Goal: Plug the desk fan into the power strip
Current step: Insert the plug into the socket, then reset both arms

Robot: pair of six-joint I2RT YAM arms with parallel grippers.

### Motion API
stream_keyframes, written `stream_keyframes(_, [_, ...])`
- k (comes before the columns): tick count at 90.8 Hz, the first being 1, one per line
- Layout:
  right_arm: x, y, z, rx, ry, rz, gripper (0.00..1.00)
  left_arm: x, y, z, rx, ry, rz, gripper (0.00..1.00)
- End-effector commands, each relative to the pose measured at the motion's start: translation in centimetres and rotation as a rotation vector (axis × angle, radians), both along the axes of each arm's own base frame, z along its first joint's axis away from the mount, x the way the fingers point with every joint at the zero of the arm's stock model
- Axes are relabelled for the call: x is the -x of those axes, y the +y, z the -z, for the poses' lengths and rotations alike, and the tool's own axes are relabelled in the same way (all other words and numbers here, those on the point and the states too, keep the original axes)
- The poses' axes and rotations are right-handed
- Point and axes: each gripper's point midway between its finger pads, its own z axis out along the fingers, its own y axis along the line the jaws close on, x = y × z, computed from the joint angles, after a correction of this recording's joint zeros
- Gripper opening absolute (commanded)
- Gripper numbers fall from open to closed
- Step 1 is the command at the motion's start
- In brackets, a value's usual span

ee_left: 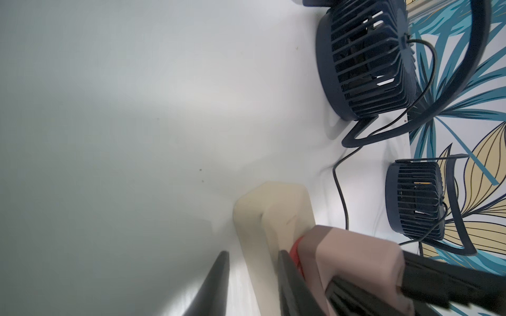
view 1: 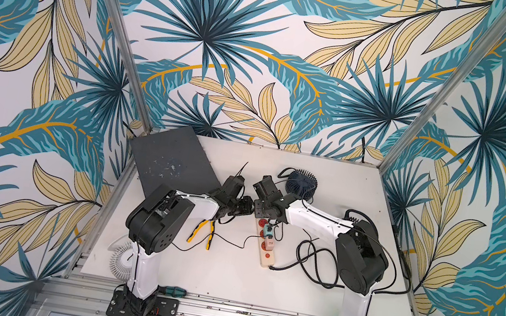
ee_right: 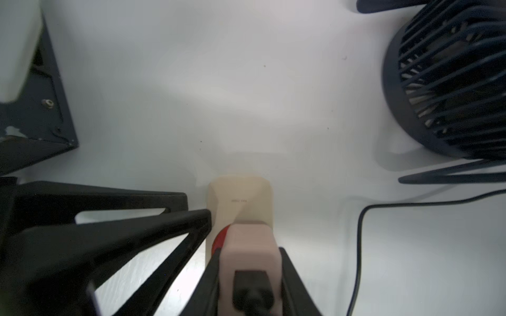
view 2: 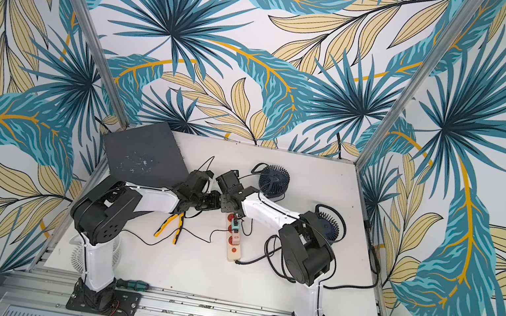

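Observation:
The cream power strip (view 1: 265,254) (view 2: 233,249) lies mid-table between both arms. My left gripper (ee_left: 254,254) is part open beside its far end (ee_left: 273,208), not gripping it. My right gripper (ee_right: 250,250) is shut on a pinkish-white plug (ee_right: 250,254) (ee_left: 356,260) with a black cable in its back. The plug sits over the farthest red socket (ee_right: 219,238); its prongs are hidden. A dark blue desk fan (view 1: 302,182) (ee_right: 449,82) stands just beyond, and its thin cord (ee_left: 341,191) runs toward the plug.
A second blue fan (view 2: 327,225) stands behind my right arm. A white fan (view 1: 123,255) sits by the left base. Yellow pliers (view 1: 202,232), a dark slab (view 1: 171,159), a screwdriver (view 1: 173,290) and the strip's coiled black cord (view 1: 314,263) lie around. Teal (view 1: 267,229) and white (view 1: 269,245) plugs occupy middle sockets.

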Motion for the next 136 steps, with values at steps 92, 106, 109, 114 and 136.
stream_keyframes(92, [-0.6,-25.8,-15.2,-0.389,-0.548,0.425,1.0,5.8,28.4,-14.1,-0.675,-0.501,-0.61,1.0])
stream_keyframes(106, [-1.1,-31.1,-11.8,-0.292,-0.647,0.528,1.0,4.1,29.2,-10.9,-0.792,-0.609,-0.558,1.0])
stream_keyframes(109, [-1.1,-31.8,-11.4,-0.267,-0.679,0.543,1.0,3.7,28.6,-10.2,-0.786,-0.646,-0.523,1.0])
stream_keyframes(114, [-1.1,-32.8,-10.9,-0.24,-0.736,0.57,1.0,3.1,27.8,-9.4,-0.772,-0.693,-0.486,1.0])
stream_keyframes(136, [-2.1,-34.5,-10.6,-0.169,-0.887,0.535,1.0,0.2,25.2,-7.0,-0.753,-0.792,-0.28,1.0])
